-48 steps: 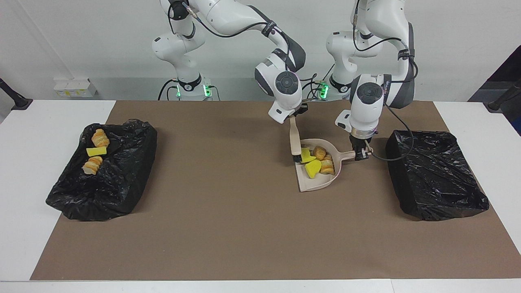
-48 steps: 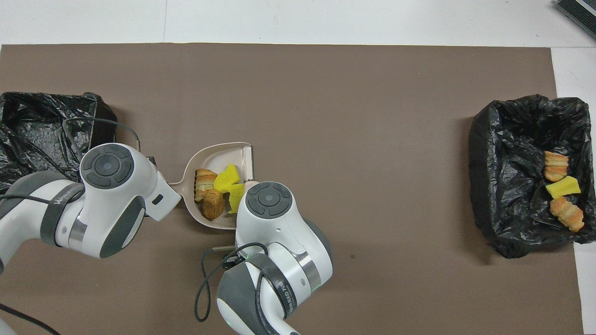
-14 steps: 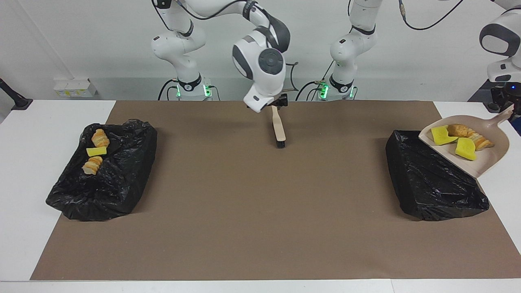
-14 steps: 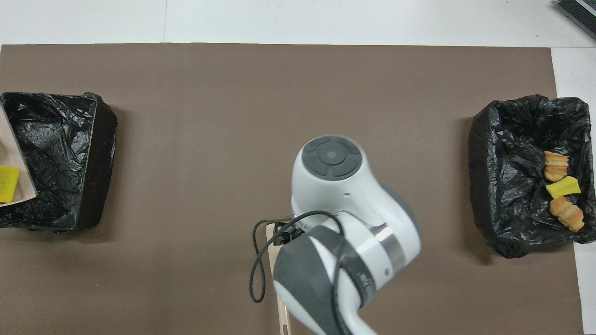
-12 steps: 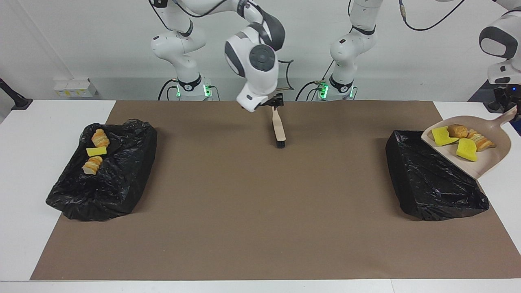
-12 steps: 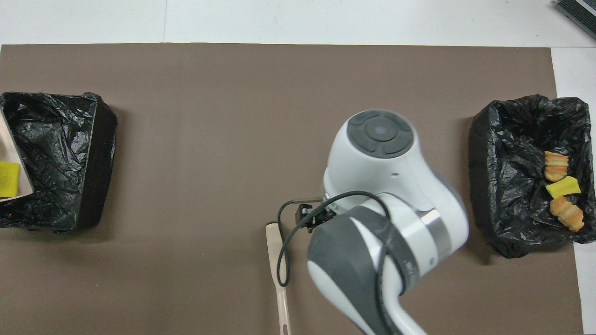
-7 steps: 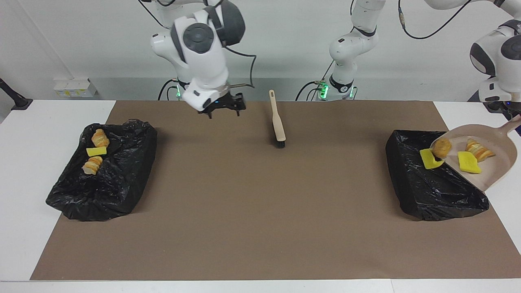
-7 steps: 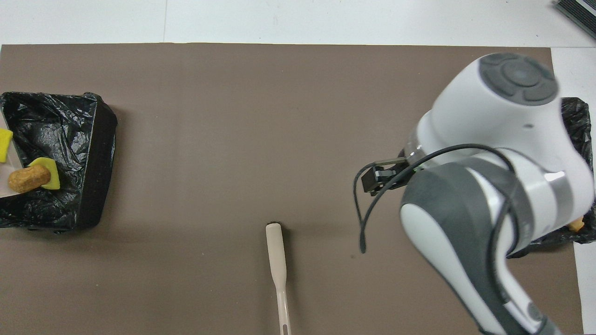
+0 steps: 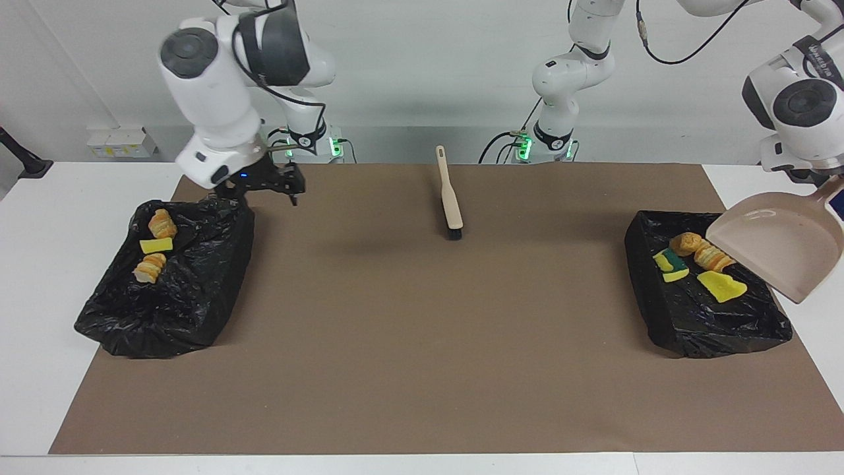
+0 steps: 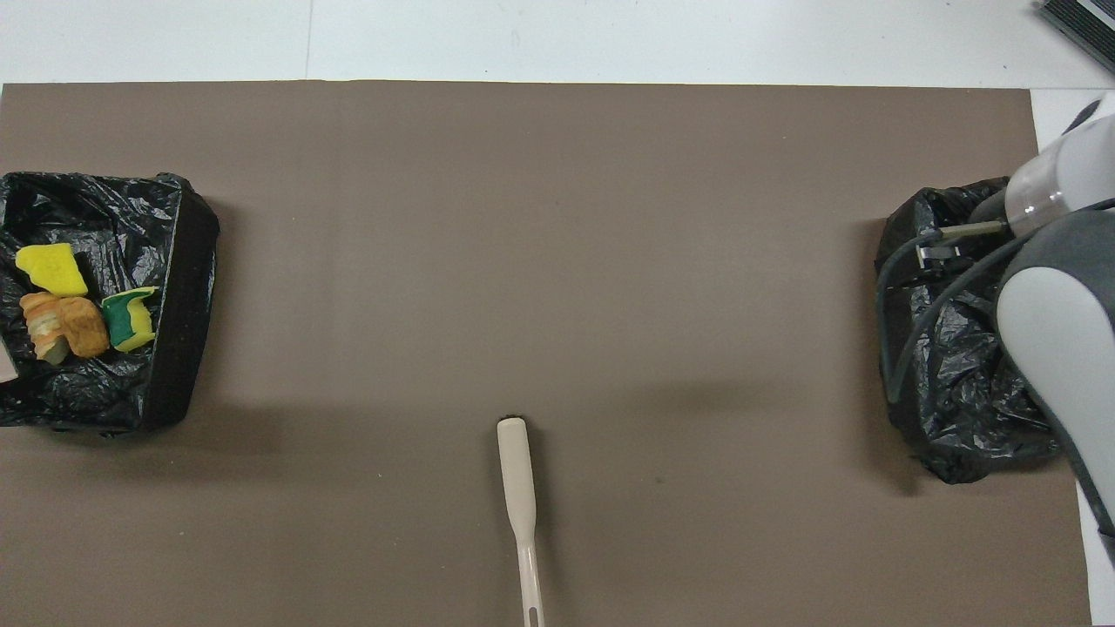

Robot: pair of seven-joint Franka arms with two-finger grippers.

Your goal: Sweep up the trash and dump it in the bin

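Note:
My left gripper (image 9: 835,191) is shut on the handle of the beige dustpan (image 9: 778,254), which hangs tilted and empty over the bin (image 9: 659,316) at the left arm's end. The trash lies inside that bin: a yellow sponge piece (image 9: 722,287), a green-backed sponge (image 9: 669,264) and bread and pastry pieces (image 9: 699,251), also seen in the overhead view (image 10: 65,324). My right gripper (image 9: 264,194) is open and holds nothing, up over the rim of the other bin (image 9: 198,290).
The beige brush (image 9: 452,204) lies on the brown mat close to the robots, midway between the arms. The bin at the right arm's end holds a yellow sponge (image 9: 156,245) and two pastry pieces (image 9: 161,224). In the overhead view the right arm (image 10: 1054,348) covers that bin.
The dustpan tipped further and its trash slid into the bin below it. My right gripper swung away from the brush to the bin at the right arm's end.

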